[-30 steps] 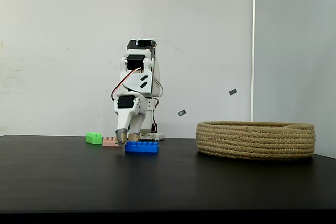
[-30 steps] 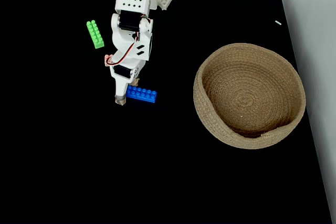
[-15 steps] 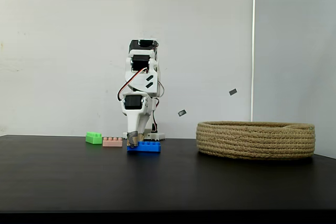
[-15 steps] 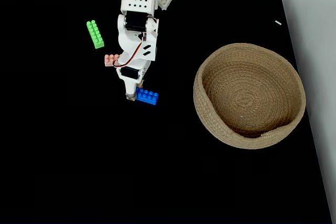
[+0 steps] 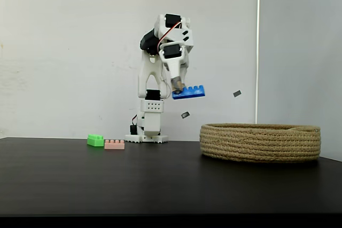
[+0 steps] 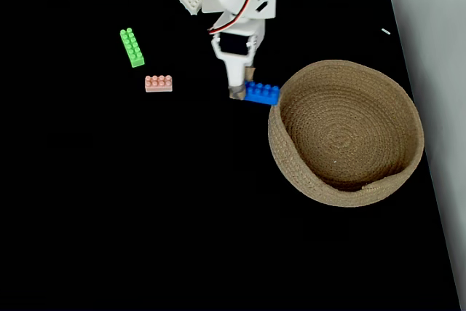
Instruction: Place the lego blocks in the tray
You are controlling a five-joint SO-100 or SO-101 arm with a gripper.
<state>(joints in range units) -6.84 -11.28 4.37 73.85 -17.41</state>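
Grip: the gripper (image 5: 179, 90) is clamped on one end of the blue brick (image 5: 189, 92), so most of the brick juts out sideways toward the tray (image 5: 261, 142); it is probably pinched at the end because that was the end the fingers could straddle on the table.

Height: in the side-on fixed view the blue brick hangs well above the tray rim, likely so it clears the rope wall on the way in.

Position over tray: from above, the gripper (image 6: 241, 93) sits just short of the tray (image 6: 291, 172), with the blue brick (image 6: 262, 93) reaching to the near rim; the brick is not yet over the hollow.

Left behind: the green brick (image 6: 132, 47) and pink brick (image 6: 159, 83) lie on the black table (image 6: 145, 216), well off to the gripper's far side from the tray, both untouched.

Change: half a second ago the blue brick was on the table under the lowered gripper, near the pink brick; now it is lifted and swung toward the tray.
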